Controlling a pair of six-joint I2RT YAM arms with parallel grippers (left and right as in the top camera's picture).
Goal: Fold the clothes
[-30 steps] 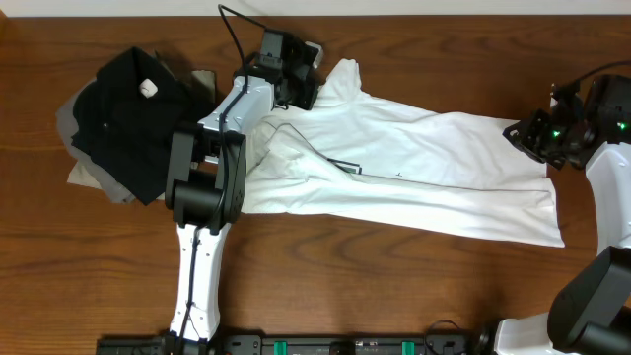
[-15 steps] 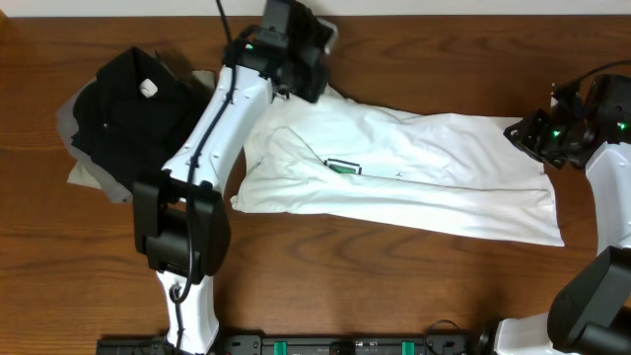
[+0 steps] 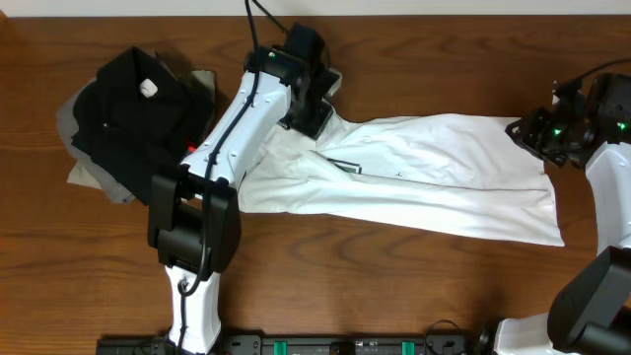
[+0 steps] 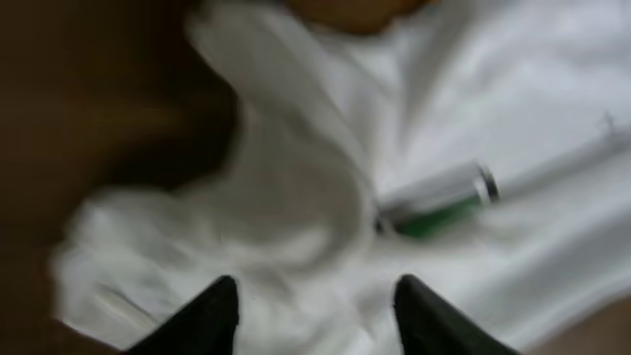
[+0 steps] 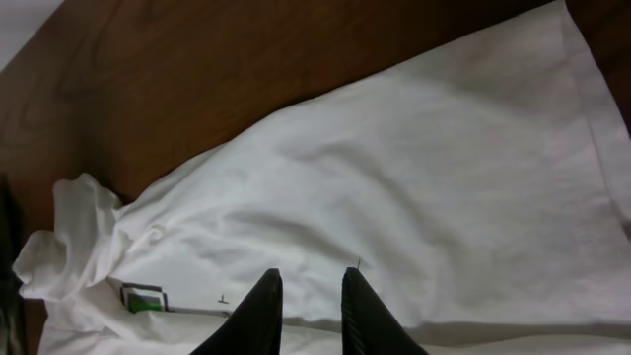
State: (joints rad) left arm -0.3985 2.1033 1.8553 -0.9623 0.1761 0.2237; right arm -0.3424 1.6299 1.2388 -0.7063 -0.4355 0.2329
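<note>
The white T-shirt [image 3: 444,168] lies stretched out across the table, folded lengthwise, with its green print [image 3: 343,166] near the left end. My left gripper [image 3: 315,120] hovers over the shirt's upper left part. In the left wrist view it [image 4: 317,306] stands open above bunched white cloth [image 4: 296,197], with nothing between the fingers and the print [image 4: 439,202] just beyond. My right gripper [image 3: 521,133] hangs by the shirt's upper right corner. In the right wrist view its jaws [image 5: 311,286] stand slightly apart above the shirt [image 5: 394,168], pinching nothing.
A black folded garment [image 3: 128,108] with a white tag [image 3: 148,87] sits at the left on a grey garment [image 3: 89,170]. Bare wooden table [image 3: 394,286] runs along the front, below the shirt.
My left gripper carried the shirt's upper left flap up, then came toward the front, and has opened, letting the cloth go. The flap now lies folded in. The right arm has not moved.
</note>
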